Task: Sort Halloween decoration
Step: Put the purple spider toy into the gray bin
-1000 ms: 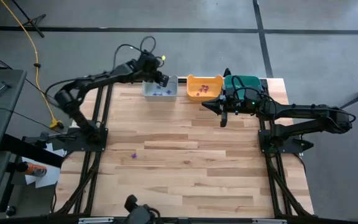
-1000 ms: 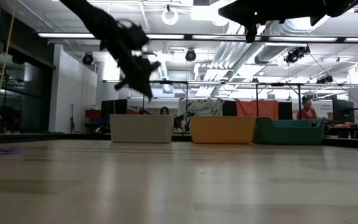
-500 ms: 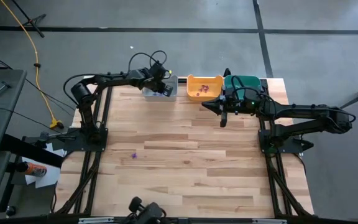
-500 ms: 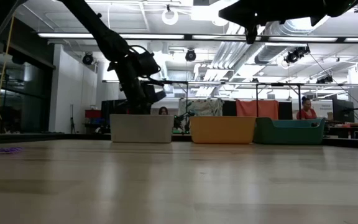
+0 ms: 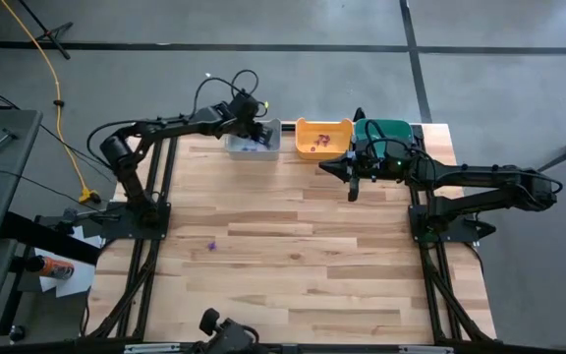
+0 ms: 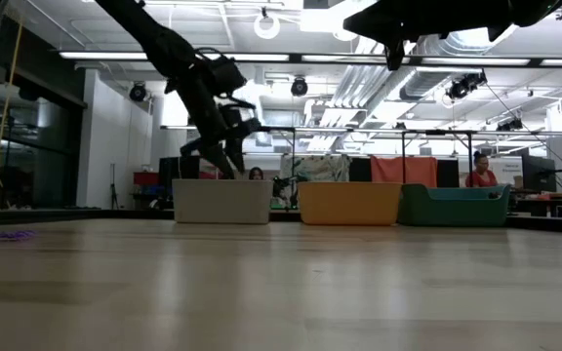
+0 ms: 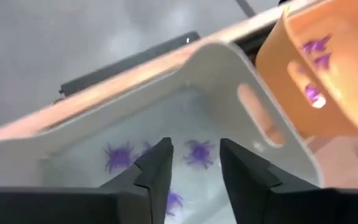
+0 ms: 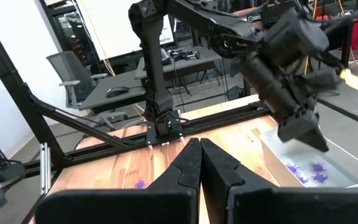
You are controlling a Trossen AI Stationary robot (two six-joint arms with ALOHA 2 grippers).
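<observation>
Several purple spider trinkets [image 7: 120, 155] of the Halloween decoration lie on the floor of the grey bin [image 7: 229, 56] at the table's far edge. My left gripper [image 7: 196, 144] hangs open just above them, slanting down into the bin [image 5: 254, 143], with nothing between its fingers. More purple trinkets [image 7: 316, 46] lie in the orange bin [image 5: 322, 138]. One purple trinket [image 5: 212, 246] lies alone on the table's left half. My right gripper [image 8: 199, 144] is shut and empty, held level above the table in front of the orange bin.
A teal bin [image 5: 386, 130] stands right of the orange one along the far edge. The wooden table top [image 5: 293, 256] spreads wide between the arms' frames. People and furniture show in the room behind the bins.
My left gripper has sunk toward the grey bin and its fingers have opened; in the low view they were together a second ago and now stand apart.
</observation>
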